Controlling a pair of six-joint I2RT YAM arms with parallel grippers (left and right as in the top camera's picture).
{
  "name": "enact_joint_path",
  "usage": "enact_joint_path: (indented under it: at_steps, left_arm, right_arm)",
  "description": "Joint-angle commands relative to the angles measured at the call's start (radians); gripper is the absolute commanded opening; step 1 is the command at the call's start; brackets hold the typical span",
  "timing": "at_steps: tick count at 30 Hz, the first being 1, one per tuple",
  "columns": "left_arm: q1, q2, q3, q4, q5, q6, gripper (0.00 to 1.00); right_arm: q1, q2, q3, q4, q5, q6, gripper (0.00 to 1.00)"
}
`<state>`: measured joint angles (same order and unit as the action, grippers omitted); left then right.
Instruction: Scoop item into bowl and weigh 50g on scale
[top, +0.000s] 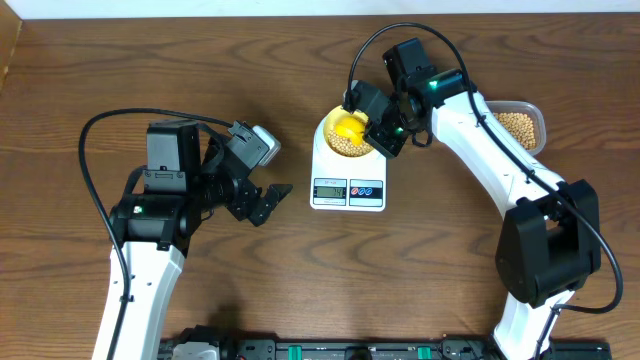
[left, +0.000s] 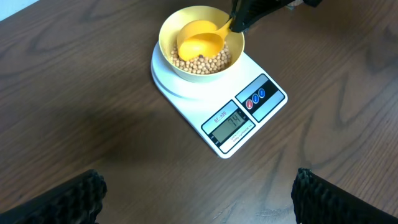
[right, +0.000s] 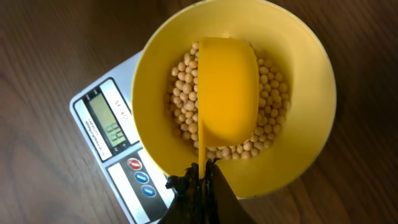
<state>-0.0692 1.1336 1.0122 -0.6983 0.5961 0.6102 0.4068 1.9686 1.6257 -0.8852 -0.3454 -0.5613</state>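
The soybeans (right: 180, 93) lie heaped in the pale-yellow bowl (right: 298, 74), which sits on the round platform of the white digital scale (left: 186, 102). The bright-yellow scoop (right: 227, 87) is turned cup-down over them. Its thin handle is pinched in the closed jaws of the right gripper (right: 199, 186). The likeliest fault from here is a false reading: if the scoop rests on the beans or the rim, its push adds to the weight. I cannot tell whether it touches. The LCD display (left: 229, 123) is too small to read surely, so an overshoot of the target is possible too. The beans are hard, smooth and round, and a quick tip would probably send some bouncing over the rim. The bowl looks like light, glossy plastic and could slide on the slick platform if nudged. Well apart to the left, the left gripper (top: 268, 203) hangs fully spread and holds nothing. The clear tub (top: 520, 125) of beans stands right of the scale on the dark wood-grain table (top: 80, 60).
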Motion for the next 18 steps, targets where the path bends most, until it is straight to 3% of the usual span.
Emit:
enact_joint_path:
  at_steps: [1, 18]
  left_arm:
    - [0.0, 0.003, 0.014, 0.001, -0.005, 0.006, 0.98]
    - [0.0, 0.003, 0.014, 0.001, -0.005, 0.006, 0.98]
  right_arm:
    - [-0.002, 0.008, -0.006, 0.0, -0.037, -0.012, 0.01]
    - [-0.093, 0.005, 0.0, -0.006, -0.214, 0.034, 0.01]
